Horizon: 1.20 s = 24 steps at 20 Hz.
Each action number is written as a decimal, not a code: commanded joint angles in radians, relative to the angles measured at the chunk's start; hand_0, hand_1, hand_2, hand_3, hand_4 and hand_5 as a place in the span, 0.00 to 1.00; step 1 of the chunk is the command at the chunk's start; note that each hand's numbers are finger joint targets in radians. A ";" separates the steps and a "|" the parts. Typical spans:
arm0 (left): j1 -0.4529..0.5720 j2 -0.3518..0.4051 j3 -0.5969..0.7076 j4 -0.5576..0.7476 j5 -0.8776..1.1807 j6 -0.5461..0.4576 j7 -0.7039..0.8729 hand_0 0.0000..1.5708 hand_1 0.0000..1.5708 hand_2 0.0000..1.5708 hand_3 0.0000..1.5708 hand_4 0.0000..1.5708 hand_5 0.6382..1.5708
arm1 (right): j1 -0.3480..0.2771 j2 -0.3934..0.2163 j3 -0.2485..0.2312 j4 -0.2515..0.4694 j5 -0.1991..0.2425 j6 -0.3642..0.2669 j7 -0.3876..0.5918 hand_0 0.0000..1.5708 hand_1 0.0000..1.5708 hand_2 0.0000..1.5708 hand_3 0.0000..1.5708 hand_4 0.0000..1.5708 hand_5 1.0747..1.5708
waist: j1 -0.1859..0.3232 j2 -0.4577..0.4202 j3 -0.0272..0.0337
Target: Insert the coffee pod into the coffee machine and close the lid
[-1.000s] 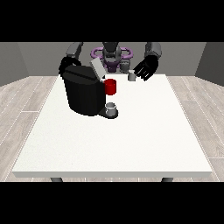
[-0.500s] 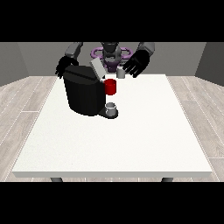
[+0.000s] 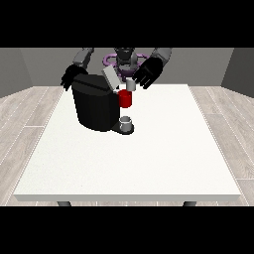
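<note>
— What's over on the left?

— A black hand (image 3: 69, 78), tucked behind the far corner of the coffee machine (image 3: 96, 106). Its fingers are open and spread; the machine hides part of it.

— And the machine itself?

— A black block on the white table (image 3: 149, 158), towards the far left part of it. Its grey lid (image 3: 111, 78) stands tilted up, so the top is open. A red part (image 3: 126, 99) juts out at its front, and below that a small grey cup (image 3: 126, 121) sits on the base.

— Where's the pod?

— The little grey pod (image 3: 130, 85) is in the air just above the red part, right beside the raised lid. It isn't in the machine yet.

— Who's got it?

— The hand at the right (image 3: 148, 73). It is beside the pod, to its right, holding it from the side at the fingertips.
</note>
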 commanded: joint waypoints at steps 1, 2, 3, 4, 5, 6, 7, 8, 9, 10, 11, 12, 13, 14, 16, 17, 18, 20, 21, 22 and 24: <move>-0.018 0.010 0.015 0.016 0.009 -0.022 0.007 0.83 0.83 0.85 0.79 0.31 1.00 | 0.024 -0.027 -0.026 -0.002 -0.018 0.020 -0.004 0.00 0.00 0.00 0.00 0.31 1.00 | -0.020 0.007 0.0001; -0.044 -0.024 -0.004 -0.003 0.002 -0.030 0.030 0.83 0.83 0.85 0.79 0.31 1.00 | -0.043 -0.036 -0.060 0.045 -0.031 0.018 -0.016 0.00 0.00 0.00 0.00 0.31 1.00 | 0.019 0.026 0.0003; 0.018 -0.035 -0.009 0.006 -0.003 -0.009 -0.008 0.84 0.84 0.85 0.78 0.31 1.00 | 0.030 -0.027 -0.035 0.013 -0.026 0.029 -0.031 0.00 0.00 0.00 0.00 0.33 1.00 | 0.005 -0.004 0.0001; -0.025 -0.048 -0.014 -0.007 -0.013 0.004 0.047 0.82 0.82 0.84 0.78 0.32 1.00 | 0.009 -0.050 -0.066 0.063 -0.041 0.051 -0.076 0.00 0.00 0.00 0.00 0.33 1.00 | 0.006 0.027 0.0005; -0.037 0.012 0.011 0.027 0.002 -0.044 0.008 0.82 0.82 0.84 0.78 0.32 1.00 | -0.023 -0.041 -0.039 -0.003 -0.033 0.033 0.033 0.00 0.00 0.00 0.00 0.34 1.00 | -0.005 0.015 -0.0002; -0.042 -0.015 -0.002 0.023 -0.013 -0.021 0.038 0.83 0.83 0.84 0.78 0.32 1.00 | 0.001 -0.009 -0.025 0.019 -0.020 0.017 -0.029 0.00 0.00 0.00 0.00 0.34 1.00 | -0.010 0.030 0.0001; -0.011 -0.042 -0.015 0.013 -0.019 -0.003 0.018 0.84 0.84 0.85 0.79 0.32 1.00 | 0.003 -0.004 -0.035 0.021 -0.026 0.009 -0.040 0.00 0.00 0.00 0.00 0.33 1.00 | 0.009 0.016 0.0001; -0.018 -0.039 -0.014 0.018 -0.021 -0.003 0.013 0.84 0.84 0.85 0.78 0.32 1.00 | -0.002 -0.026 -0.041 0.015 -0.036 0.031 -0.003 0.00 0.00 0.00 0.00 0.32 1.00 | -0.006 0.021 0.0000; -0.039 -0.013 -0.002 0.023 -0.012 -0.029 0.014 0.81 0.81 0.83 0.78 0.33 1.00 | 0.008 -0.005 -0.024 0.013 -0.021 0.013 -0.020 0.00 0.00 0.00 0.00 0.32 1.00 | -0.002 0.018 0.0000; 0.003 -0.012 -0.001 0.037 -0.016 -0.007 -0.026 0.78 0.78 0.82 0.77 0.33 1.00 | 0.013 -0.029 -0.018 -0.031 -0.027 0.037 0.025 0.00 0.00 0.00 0.00 0.33 1.00 | -0.015 0.012 -0.0003; -0.045 -0.030 -0.008 0.016 -0.017 -0.023 0.021 0.80 0.80 0.83 0.77 0.33 1.00 | 0.001 -0.017 -0.054 0.035 -0.044 0.025 -0.040 0.00 0.00 0.00 0.00 0.33 1.00 | 0.001 0.033 0.0002; -0.029 -0.072 -0.024 0.013 -0.027 0.003 0.025 0.80 0.80 0.82 0.77 0.32 1.00 | -0.012 -0.025 -0.056 0.030 -0.041 0.026 -0.039 0.00 0.00 0.00 0.00 0.32 1.00 | -0.001 0.028 0.0002; -0.028 -0.041 -0.014 0.022 -0.021 -0.024 0.015 0.77 0.77 0.80 0.76 0.32 1.00 | 0.018 0.008 -0.027 0.017 -0.023 0.004 -0.042 0.00 0.00 0.00 0.00 0.33 1.00 | 0.010 0.006 0.0000; -0.037 -0.053 -0.011 0.021 -0.027 0.013 0.011 0.75 0.75 0.80 0.75 0.32 1.00 | -0.017 -0.040 -0.045 0.005 -0.043 0.046 -0.005 0.00 0.00 0.00 0.00 0.33 1.00 | -0.014 0.029 0.0000; -0.018 -0.087 -0.030 0.002 -0.025 -0.020 0.027 0.75 0.75 0.80 0.76 0.32 1.00 | -0.002 -0.075 -0.112 0.066 -0.089 0.077 -0.038 0.00 0.00 0.00 0.00 0.33 1.00 | 0.023 0.003 0.0004; 0.003 -0.071 -0.017 0.027 -0.031 0.020 0.000 0.75 0.75 0.80 0.76 0.31 1.00 | 0.031 -0.014 -0.034 0.000 -0.031 0.028 -0.044 0.00 0.00 0.00 0.00 0.33 1.00 | -0.001 0.009 -0.0001; -0.047 -0.050 -0.009 0.024 -0.039 0.035 0.015 0.77 0.77 0.81 0.76 0.32 1.00 | -0.010 -0.020 -0.036 0.015 -0.024 0.027 -0.057 0.00 0.00 0.00 0.00 0.31 1.00 | -0.008 0.062 0.0000; -0.038 -0.018 0.002 0.050 -0.017 -0.042 -0.014 0.76 0.76 0.81 0.76 0.33 1.00 | 0.021 0.010 -0.021 -0.023 -0.031 0.003 0.001 0.00 0.00 0.00 0.00 0.29 1.00 | -0.014 0.013 -0.0002; -0.055 -0.027 0.002 0.040 -0.023 -0.020 -0.005 0.77 0.77 0.81 0.77 0.33 1.00 | -0.004 -0.010 -0.035 -0.002 -0.028 0.015 -0.039 0.00 0.00 0.00 0.00 0.28 1.00 | -0.006 0.043 0.0000; -0.019 -0.037 0.005 0.065 -0.032 0.009 0.008 0.75 0.75 0.81 0.77 0.33 1.00 | 0.024 -0.009 -0.014 -0.049 -0.035 0.026 0.036 0.00 0.00 0.00 0.00 0.29 1.00 | -0.037 0.013 -0.0003; -0.028 -0.028 0.002 0.052 -0.042 0.029 -0.013 0.74 0.74 0.79 0.75 0.31 1.00 | 0.004 -0.010 -0.040 -0.027 -0.033 0.008 -0.023 0.00 0.00 0.00 0.00 0.29 1.00 | -0.019 0.058 -0.0001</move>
